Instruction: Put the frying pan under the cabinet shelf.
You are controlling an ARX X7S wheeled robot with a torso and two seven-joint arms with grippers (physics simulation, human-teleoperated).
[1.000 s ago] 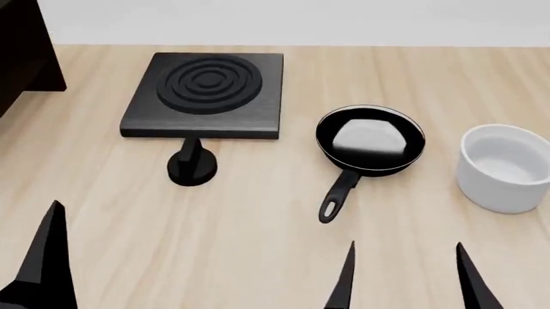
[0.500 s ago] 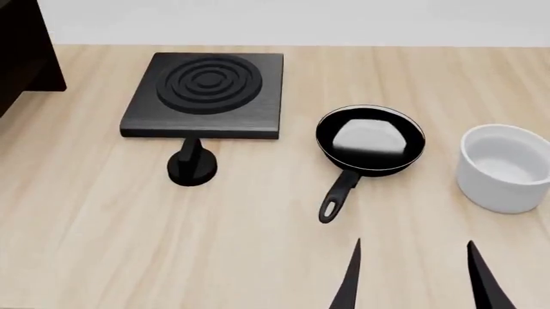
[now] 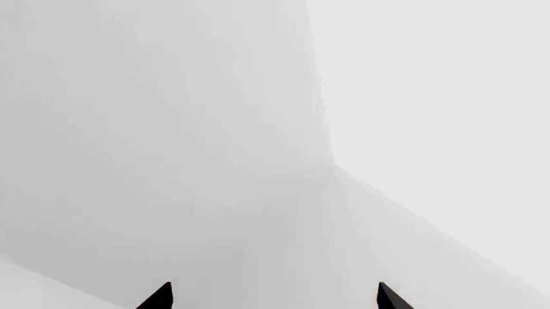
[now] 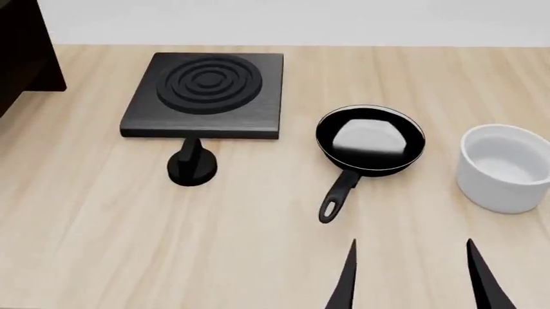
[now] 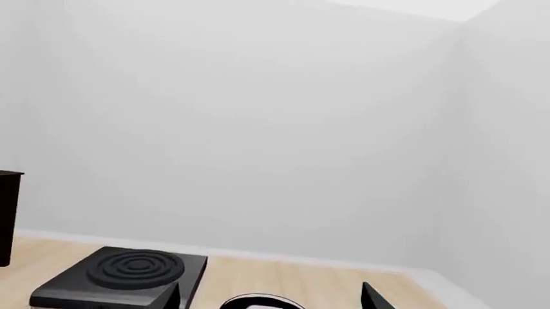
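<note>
The frying pan rests on the wooden table right of centre, round and black with a thin white rim, its long handle pointing toward me. Its far rim just shows in the right wrist view. The cabinet shelf, dark brown, stands at the far left edge, and a sliver of the cabinet shelf appears in the right wrist view. My right gripper hovers open near the table's front, short of the handle, nothing between its fingers. My left gripper is open, facing blank grey wall, and is out of the head view.
A black square burner plate with concentric rings lies left of the pan, a black knob in front of it. A white bowl stands to the pan's right. The burner plate also shows in the right wrist view.
The left gripper's finger has dropped out of the head view at the lower left. The right gripper's fingers have shifted slightly rightward. The pan has not moved.
</note>
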